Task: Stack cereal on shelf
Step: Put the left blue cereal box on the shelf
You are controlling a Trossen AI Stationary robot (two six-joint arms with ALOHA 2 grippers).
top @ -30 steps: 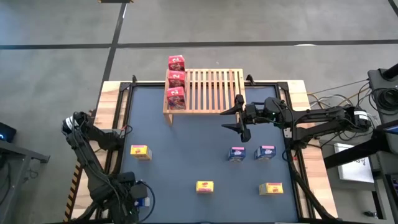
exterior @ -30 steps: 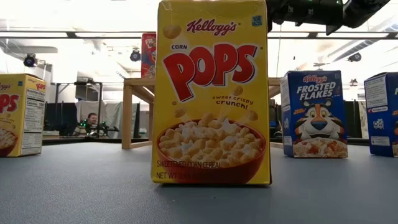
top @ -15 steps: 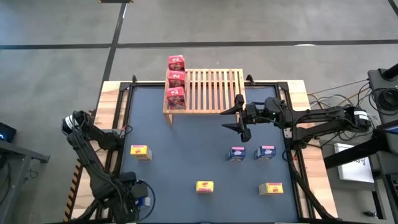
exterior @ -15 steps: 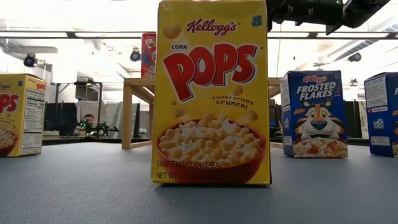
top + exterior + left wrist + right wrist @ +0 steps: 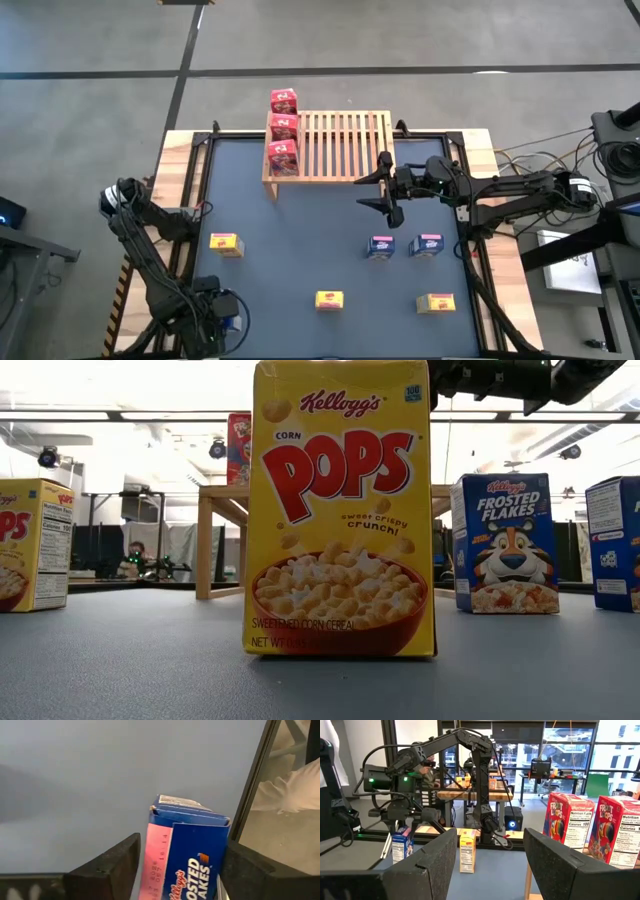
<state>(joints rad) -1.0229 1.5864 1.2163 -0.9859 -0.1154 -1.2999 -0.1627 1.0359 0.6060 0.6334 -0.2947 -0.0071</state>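
Left claw (image 5: 177, 865) around blue cereal box (image 5: 187, 855), near table corner

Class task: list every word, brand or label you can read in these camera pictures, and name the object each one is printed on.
"Kellogg's CORN POPS sweet crispy crunch!": middle yellow box.
"Kellogg's FROSTED FLAKES": blue box beside it.
"OSTED AKES", partly cut off: blue box between the left gripper fingers.
"FROOT LOOPS", "Nutrition Facts": red boxes on the shelf.
Fine print and high-view box tops: too small to read.
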